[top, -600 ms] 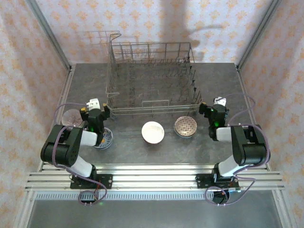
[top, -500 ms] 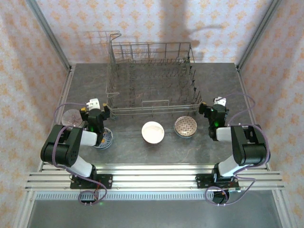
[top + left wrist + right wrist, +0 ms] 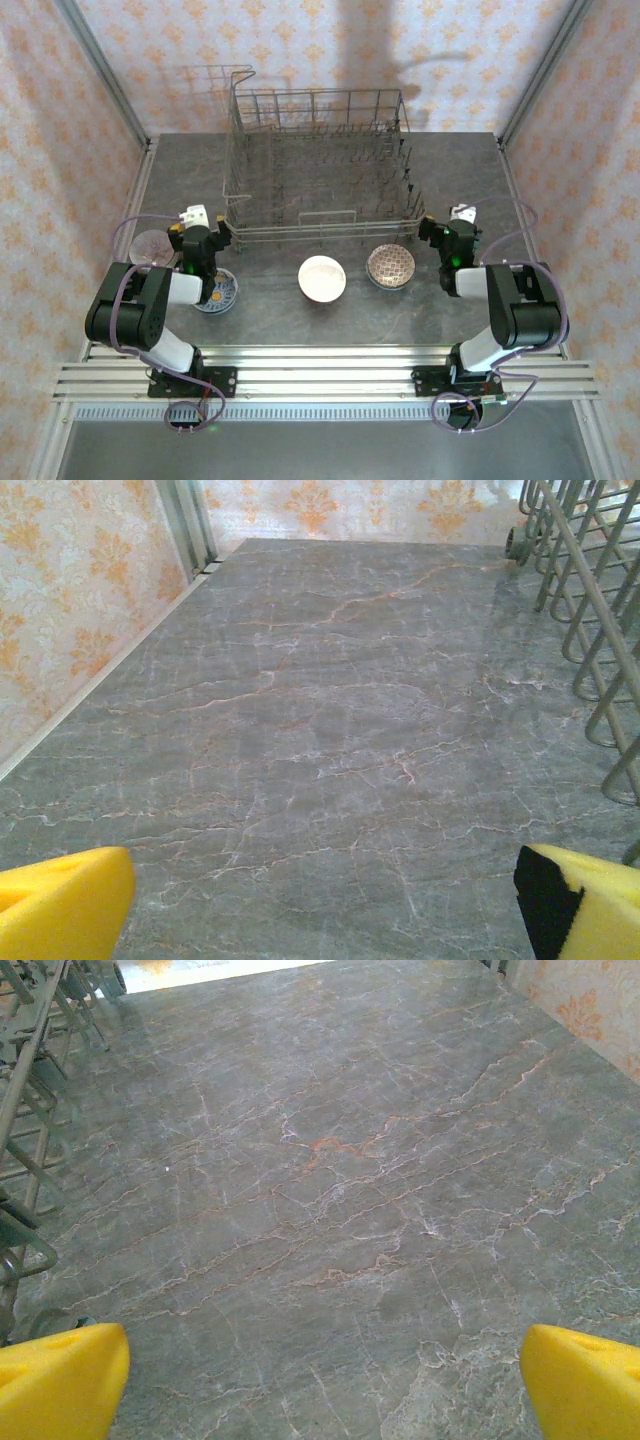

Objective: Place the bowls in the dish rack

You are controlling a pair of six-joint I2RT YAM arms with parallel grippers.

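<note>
The grey wire dish rack (image 3: pixel 318 165) stands at the back middle of the table with nothing in it. In front of it sit a white bowl (image 3: pixel 322 277) and a brown-patterned bowl (image 3: pixel 390 266). A blue-and-white bowl (image 3: pixel 217 292) lies partly under my left arm, and a pinkish bowl (image 3: pixel 152 246) sits at the far left. My left gripper (image 3: pixel 198 232) hovers open by the rack's front left corner; its yellow fingers (image 3: pixel 60 905) stand wide over bare table. My right gripper (image 3: pixel 450 235) is open by the rack's front right corner, yellow fingers (image 3: pixel 585 1380) wide apart, nothing between them.
Rack wires (image 3: pixel 585 610) run along the right of the left wrist view and rack wires (image 3: pixel 30 1110) along the left of the right wrist view. Patterned walls close in the table on three sides. A metal rail (image 3: pixel 320 365) carries both arm bases at the near edge.
My left gripper has shifted slightly to the left, uncovering more of the blue-and-white bowl. The right arm and the bowls have not moved.
</note>
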